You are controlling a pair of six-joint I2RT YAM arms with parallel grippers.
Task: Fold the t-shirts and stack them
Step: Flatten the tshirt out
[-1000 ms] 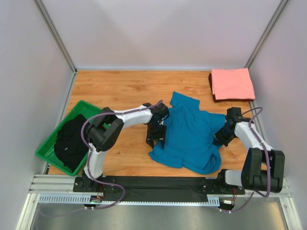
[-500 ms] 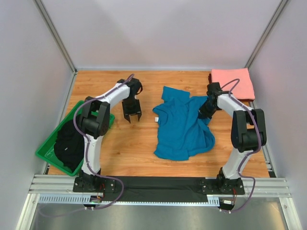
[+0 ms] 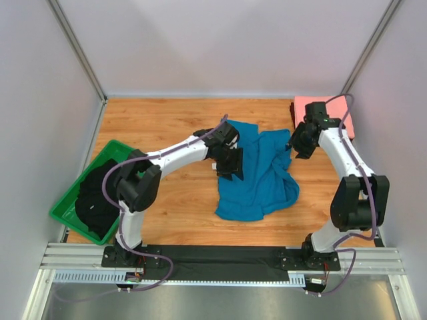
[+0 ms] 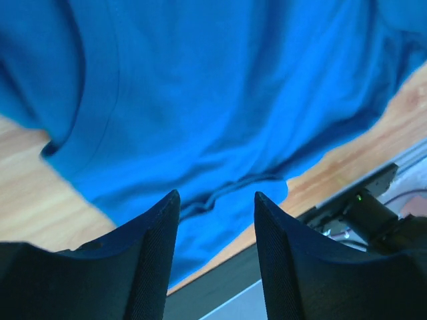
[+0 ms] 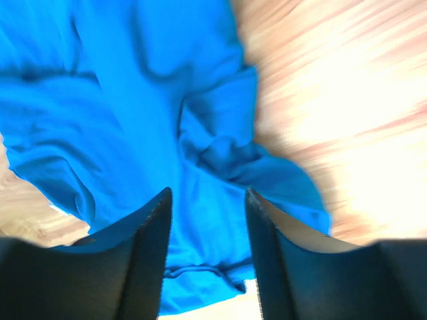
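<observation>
Teal-blue t-shirt (image 3: 257, 180) rumpled and unfolded, mid-worktop (image 3: 167, 120), heavily creased, right side bunched up. Salmon-pink t-shirt (image 3: 339, 107) folded flat in far right corner, partly behind right arm (image 3: 340, 150). Left hand (image 3: 230, 163) over the blue shirt's left edge, fingers apart, nothing between them in wrist view. Right hand (image 3: 300, 143) at the shirt's far right edge, just beside the pink one, fingers likewise apart, gripping nothing. Cloth contact unclear for both.

wood tabletop (image 3: 167, 120), plain white walls (image 3: 220, 47), alu frame posts (image 3: 77, 50), even light
</observation>
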